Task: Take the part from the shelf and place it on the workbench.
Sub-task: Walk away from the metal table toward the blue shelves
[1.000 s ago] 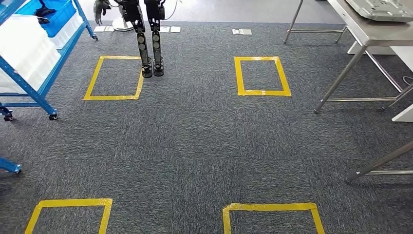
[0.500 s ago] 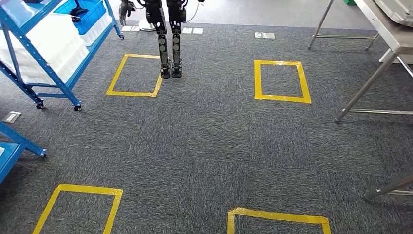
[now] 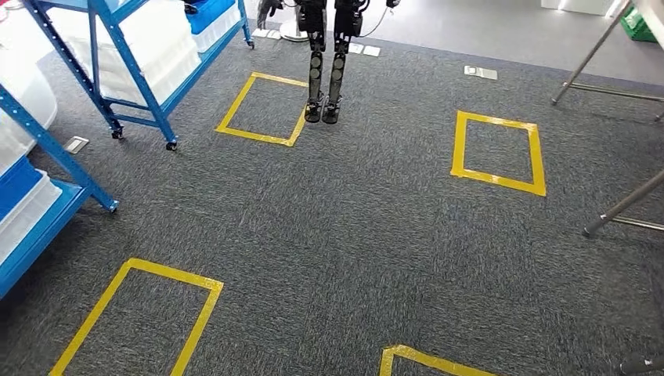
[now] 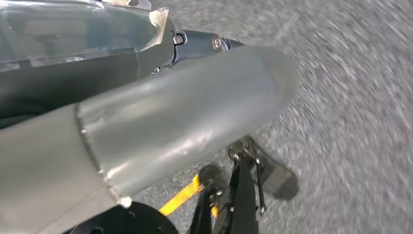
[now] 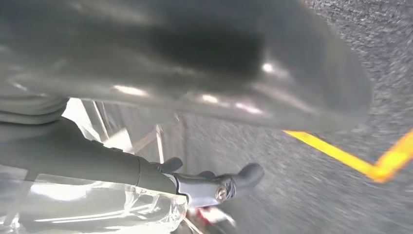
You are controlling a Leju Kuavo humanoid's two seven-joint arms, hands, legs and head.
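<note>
The blue shelf (image 3: 133, 74) stands at the far left on castors, loaded with white bins (image 3: 160, 47). On it sits a blue bin (image 3: 213, 12) with a dark part (image 3: 192, 7) at its edge, too small to make out. Two slanted metal legs of the workbench (image 3: 620, 207) show at the right edge. My left hand (image 4: 185, 112) hangs over the carpet with its thick thumb and a dark finger (image 4: 202, 43) stretched out, holding nothing. My right hand (image 5: 195, 73) also hangs low, its dark fingers (image 5: 214, 187) extended and empty.
Grey carpet carries yellow tape squares (image 3: 262, 110) (image 3: 497, 153) (image 3: 137, 317). The legs of another robot (image 3: 325, 70) stand at the far middle. A second blue rack (image 3: 47, 153) with white bins juts in at the near left.
The whole picture has shifted: the camera has turned left. The blue shelf has come further into view and the workbench has slid off to the right. More of the second rack now shows.
</note>
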